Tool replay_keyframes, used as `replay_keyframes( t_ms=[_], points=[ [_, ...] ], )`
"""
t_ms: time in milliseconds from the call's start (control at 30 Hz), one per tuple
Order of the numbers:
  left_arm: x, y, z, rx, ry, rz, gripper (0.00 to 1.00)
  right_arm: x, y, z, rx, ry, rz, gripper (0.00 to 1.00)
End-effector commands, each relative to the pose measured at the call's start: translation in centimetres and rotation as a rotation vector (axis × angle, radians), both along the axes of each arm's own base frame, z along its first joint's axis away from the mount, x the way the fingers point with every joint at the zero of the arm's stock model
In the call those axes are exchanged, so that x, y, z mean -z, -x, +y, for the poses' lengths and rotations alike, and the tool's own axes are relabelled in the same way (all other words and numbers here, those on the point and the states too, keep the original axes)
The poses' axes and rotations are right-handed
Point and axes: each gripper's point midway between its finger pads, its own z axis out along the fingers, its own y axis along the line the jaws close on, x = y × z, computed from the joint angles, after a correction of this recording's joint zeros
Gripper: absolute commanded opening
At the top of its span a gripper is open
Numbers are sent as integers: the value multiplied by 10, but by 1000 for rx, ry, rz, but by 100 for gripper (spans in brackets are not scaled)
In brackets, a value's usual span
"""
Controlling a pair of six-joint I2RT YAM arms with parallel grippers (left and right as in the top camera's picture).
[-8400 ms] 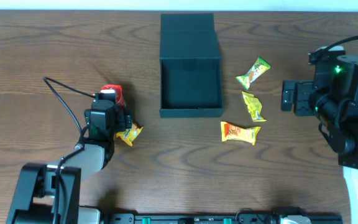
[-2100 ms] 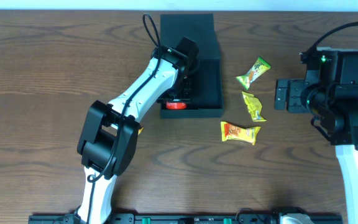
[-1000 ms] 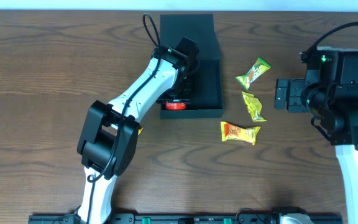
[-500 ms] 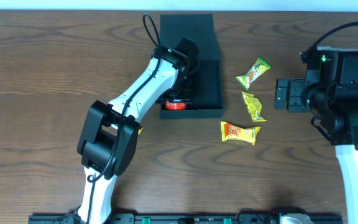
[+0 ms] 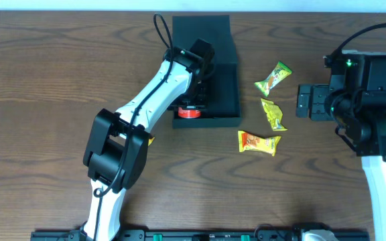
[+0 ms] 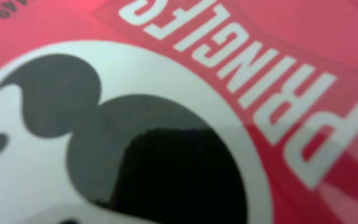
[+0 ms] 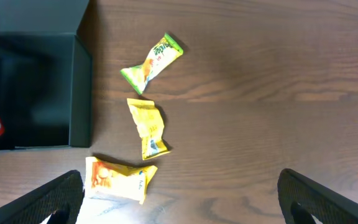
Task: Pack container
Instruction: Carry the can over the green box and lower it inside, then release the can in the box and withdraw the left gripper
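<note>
**A:** Where is the dark teal-green rectangular cardboard box (image 5: 223, 84)?

**B:** On the brown wooden bench (image 5: 59, 67), toward 12 o'clock in the overhead view. Its flap lid lies open on the box's 12 o'clock side.

**A:** Anything inside?

**B:** A small red cylindrical can (image 5: 187, 112) lies in the box's 7 o'clock corner. The white left arm (image 5: 154, 90) reaches in from 7 o'clock, and the left hand (image 5: 196, 94) is down over the can. Its wrist camera shows only the red label, very close and blurred.

**A:** Is that hand gripping?

**B:** I cannot tell; its fingers are hidden.

**A:** And the right hand (image 7: 185, 196)?

**B:** Spread wide and holding nothing, well apart at the box's 3 o'clock. Between it and the box lie three snack packets in a column. A green crinkly packet (image 5: 273, 78) is at the 12 o'clock end, a yellow packet (image 5: 273, 114) is in the middle, and an orange packet (image 5: 259, 142) is at the 6 o'clock end.
</note>
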Motion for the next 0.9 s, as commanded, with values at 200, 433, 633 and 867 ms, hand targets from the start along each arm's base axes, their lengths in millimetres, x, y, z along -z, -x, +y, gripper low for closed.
replay_keyframes(
  t_ms=[200,433,633,867],
  points=[
    [-12,10,-9,5,41,42,72,-7,-2,-4,21,5,-24,99],
    [-11,19,-14,28,27,58,73,-6,-1,-4,21,6,-20,99],
    [-11,3,-15,37,-7,-30,72,-6,-1,-4,21,6,-19,99],
    [-15,-30,-14,27,-43,-183,67,-5,0,-4,21,6,-11,99]
  ],
)
